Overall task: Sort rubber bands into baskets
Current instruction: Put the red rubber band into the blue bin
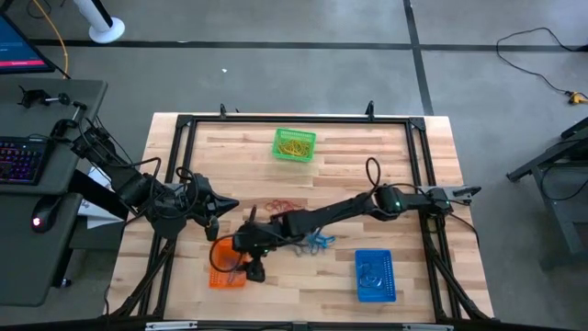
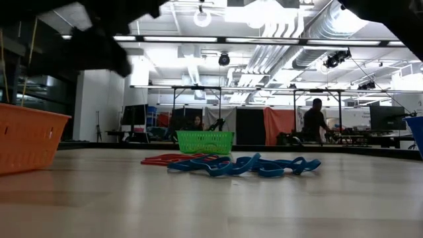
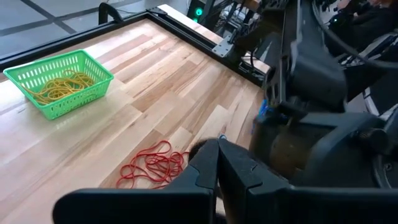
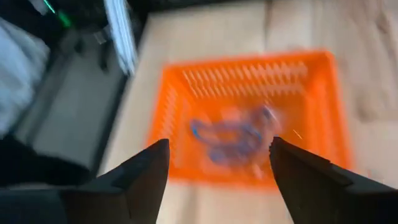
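My right gripper is open above the orange basket, which stands near the table's front left. A blurred clump of blue rubber bands shows inside the basket between my fingers, apart from them. More blue bands and red bands lie loose on the table's middle. The green basket at the far side holds yellow bands. The blue basket at the front right holds blue bands. My left gripper is shut and empty, left of the red bands.
A black frame runs around the table's working area. My right arm stretches across the table's middle from the right. The wood between the green basket and the loose bands is bare. People show in the room beyond the table.
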